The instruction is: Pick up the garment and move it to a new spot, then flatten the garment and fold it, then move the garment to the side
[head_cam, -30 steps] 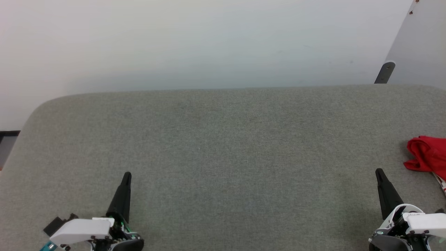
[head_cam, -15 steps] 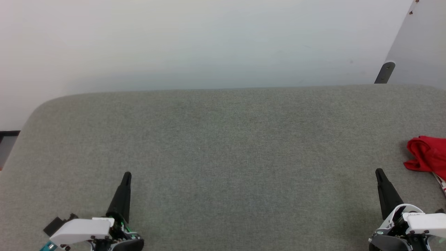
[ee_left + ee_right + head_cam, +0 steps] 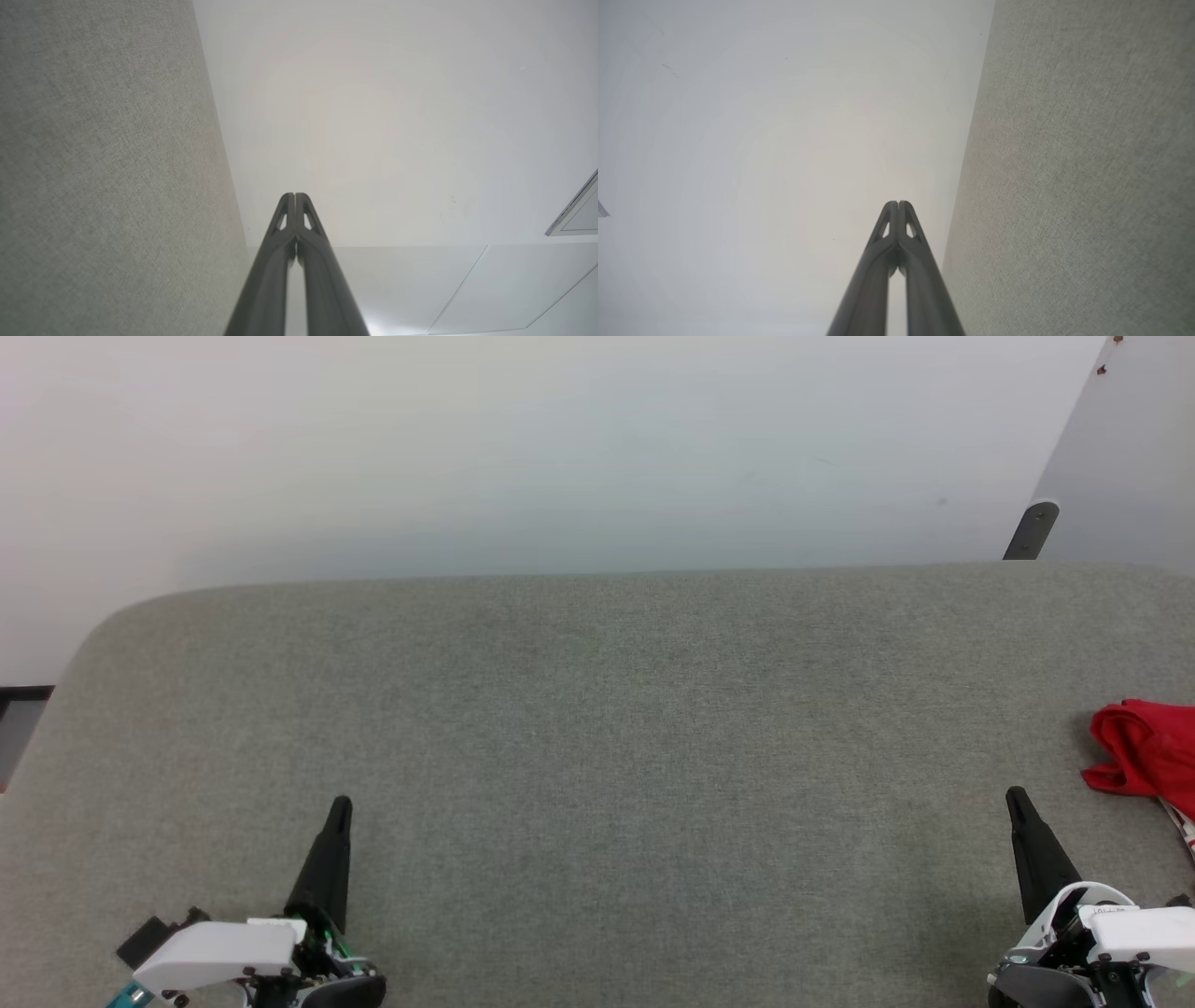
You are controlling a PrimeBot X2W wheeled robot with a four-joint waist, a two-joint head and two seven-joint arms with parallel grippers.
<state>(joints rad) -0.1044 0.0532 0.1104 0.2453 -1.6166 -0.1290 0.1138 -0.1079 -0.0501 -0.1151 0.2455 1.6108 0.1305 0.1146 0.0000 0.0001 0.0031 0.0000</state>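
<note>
The garment [image 3: 1146,748] is a crumpled red heap at the right edge of the grey felt table [image 3: 597,709] in the head view, partly cut off by the frame; a strip of red-and-white trim trails below it. My right gripper [image 3: 1014,796] stands shut and holds nothing at the lower right, a short way left of and nearer than the garment. At the lower left my left gripper [image 3: 342,804] is shut too, far from the garment. Both wrist views show the fingertips pressed together, left gripper [image 3: 295,195] and right gripper [image 3: 898,203], with nothing between them.
A white wall [image 3: 523,448] rises behind the table's far edge. A grey panel with a dark bracket [image 3: 1032,530] leans at the back right. The table's left corner is rounded, with a dark strip [image 3: 23,692] beyond it.
</note>
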